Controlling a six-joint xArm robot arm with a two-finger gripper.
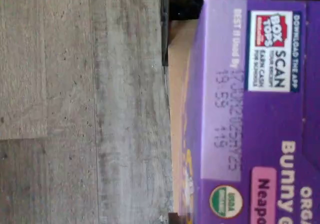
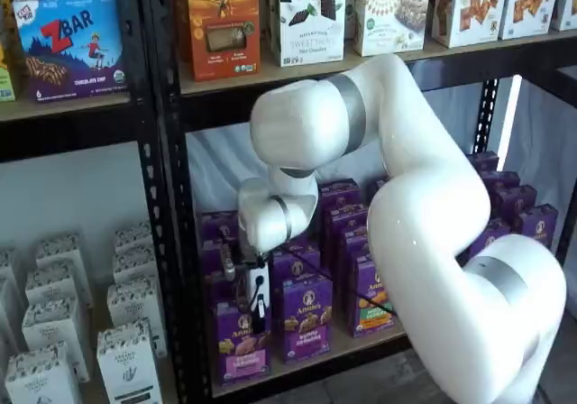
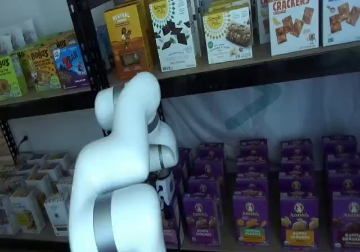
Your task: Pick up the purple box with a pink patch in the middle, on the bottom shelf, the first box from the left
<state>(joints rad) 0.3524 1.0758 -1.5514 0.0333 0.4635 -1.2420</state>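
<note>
The purple box (image 2: 242, 345) stands upright at the left end of the bottom shelf (image 2: 335, 353), with a pink band across its lower front. In the wrist view its top (image 1: 260, 109) fills one side, with a pink patch and a Box Tops label. My gripper (image 2: 260, 316) hangs at the box's top front edge in a shelf view; only a dark finger shows against the box, so I cannot tell whether it is open or closed. In a shelf view (image 3: 165, 207) the arm hides most of the box.
Like purple boxes (image 2: 304, 318) stand close to the right and in rows behind. A black perforated upright (image 2: 167, 197) stands just left of the box. White cartons (image 2: 54, 332) fill the neighbouring bay. Grey wood floor (image 1: 75, 104) lies below the shelf edge.
</note>
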